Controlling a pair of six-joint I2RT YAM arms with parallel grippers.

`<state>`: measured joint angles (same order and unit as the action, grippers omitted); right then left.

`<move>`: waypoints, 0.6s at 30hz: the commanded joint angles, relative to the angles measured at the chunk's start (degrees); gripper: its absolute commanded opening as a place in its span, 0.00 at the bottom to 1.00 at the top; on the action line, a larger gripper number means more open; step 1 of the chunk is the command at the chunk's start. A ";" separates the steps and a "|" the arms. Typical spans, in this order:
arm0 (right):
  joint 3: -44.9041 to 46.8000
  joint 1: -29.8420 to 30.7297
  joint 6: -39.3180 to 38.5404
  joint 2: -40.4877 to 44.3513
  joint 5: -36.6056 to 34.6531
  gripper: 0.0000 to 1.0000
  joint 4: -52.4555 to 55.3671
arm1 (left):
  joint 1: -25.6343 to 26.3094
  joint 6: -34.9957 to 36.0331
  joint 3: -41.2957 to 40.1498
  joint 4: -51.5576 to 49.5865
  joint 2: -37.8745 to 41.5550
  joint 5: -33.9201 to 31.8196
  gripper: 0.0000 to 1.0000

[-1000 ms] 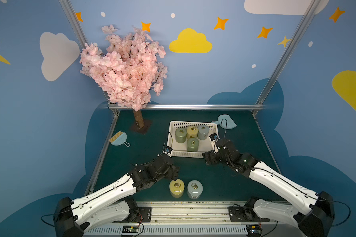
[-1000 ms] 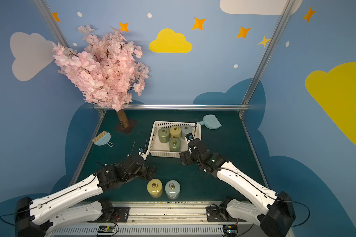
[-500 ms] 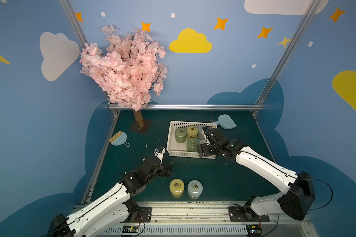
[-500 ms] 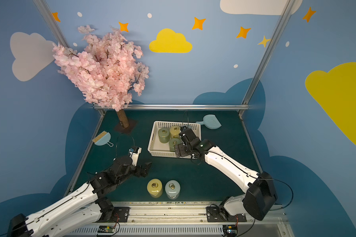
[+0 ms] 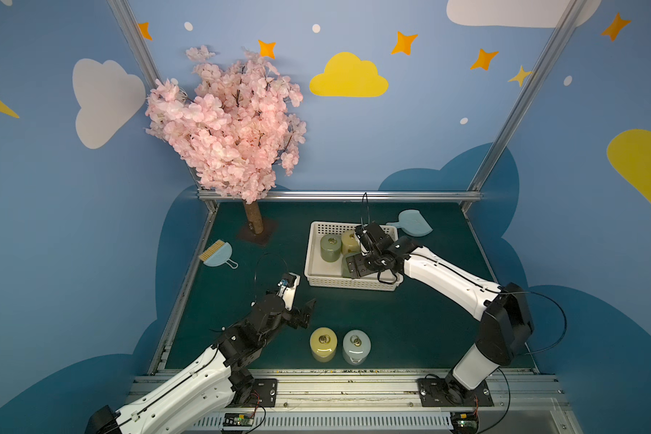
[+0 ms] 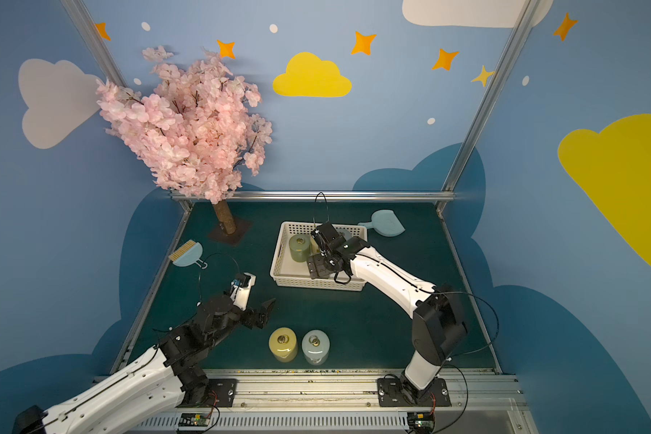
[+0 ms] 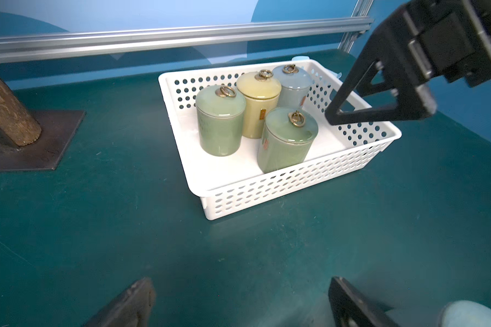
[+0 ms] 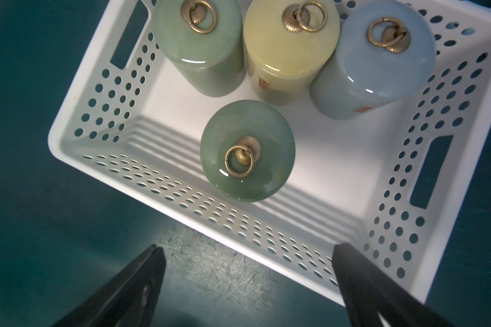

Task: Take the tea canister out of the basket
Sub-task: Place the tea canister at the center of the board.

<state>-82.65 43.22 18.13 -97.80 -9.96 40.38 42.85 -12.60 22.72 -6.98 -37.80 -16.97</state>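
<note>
R gripper (image 8: 247,252) hung over the near-right part of the basket (image 8: 238,220), jaws spread wide, nothing between them. Thru its wrist cam I looked down on 4 canisters standing upright inside. The front green canister (image 8: 247,150) stood alone by the near wall. Behind it, a tight row ran along the far wall: rear green canister (image 8: 199,45), yellow canister (image 8: 291,48), blue-grey canister (image 8: 380,62). All lids were on, ring pulls lying flat. The fingertips sat nearer to me than the front green canister and were clear of it.

In both top views the R arm hid most of that front canister. The basket itself sat on the green mat (image 5: 410,319), toward the back, right of centre. A light-blue dustpan (image 5: 410,223) lay just beyond its far-right corner.

L gripper (image 7: 240,283) hovered over bare mat, front-left, well short of the basket. Its jaws were also spread wide, and empty. Just to its right a loose yellow canister (image 5: 323,344) and a loose pale-blue canister (image 5: 356,345) stood side by side near the table's front edge. A small brush (image 5: 217,253) lay by the left edge; the blossom tree (image 5: 230,127) stood at back-left.
</note>
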 commanded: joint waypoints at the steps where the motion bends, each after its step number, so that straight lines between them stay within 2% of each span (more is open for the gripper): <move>1: -4.03 -0.35 0.33 -3.22 0.30 0.98 3.54 | -0.14 1.00 -1.01 0.93 1.93 -0.99 1.00; 18: -14.27 -2.72 0.43 -14.33 4.16 0.98 6.80 | -0.19 1.22 -1.45 0.38 4.09 -1.65 1.00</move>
<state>-94.65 40.97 18.22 -110.67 -7.42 44.77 42.85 -11.92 21.82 -6.81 -34.02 -18.00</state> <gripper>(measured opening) 0.984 0.999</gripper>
